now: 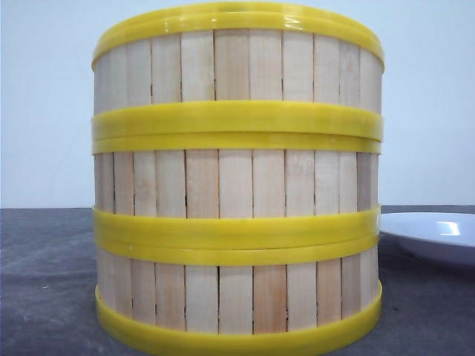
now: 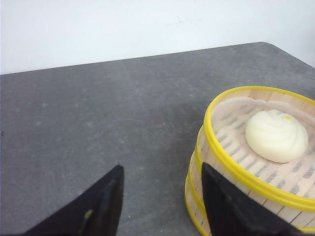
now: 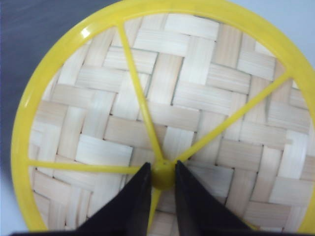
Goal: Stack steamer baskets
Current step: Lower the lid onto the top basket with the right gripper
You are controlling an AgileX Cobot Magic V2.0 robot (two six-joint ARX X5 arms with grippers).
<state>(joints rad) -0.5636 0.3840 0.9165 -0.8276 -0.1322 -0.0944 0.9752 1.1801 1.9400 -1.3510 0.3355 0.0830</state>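
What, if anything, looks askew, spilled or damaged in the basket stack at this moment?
Nothing stands out. The three steamer baskets sit squarely stacked, rims aligned. One bun rests whole in the uncovered top basket. The right gripper holds the woven lid by its centre hub; the left gripper is open beside the stack.

Front camera sits low, tight against the steamer baskets; wrist cameras look down.

No writing to read anywhere here: the steamer baskets show only bare slats and plain yellow rims, the woven lid is unmarked, and the white plate, partly cut off, seems blank too.
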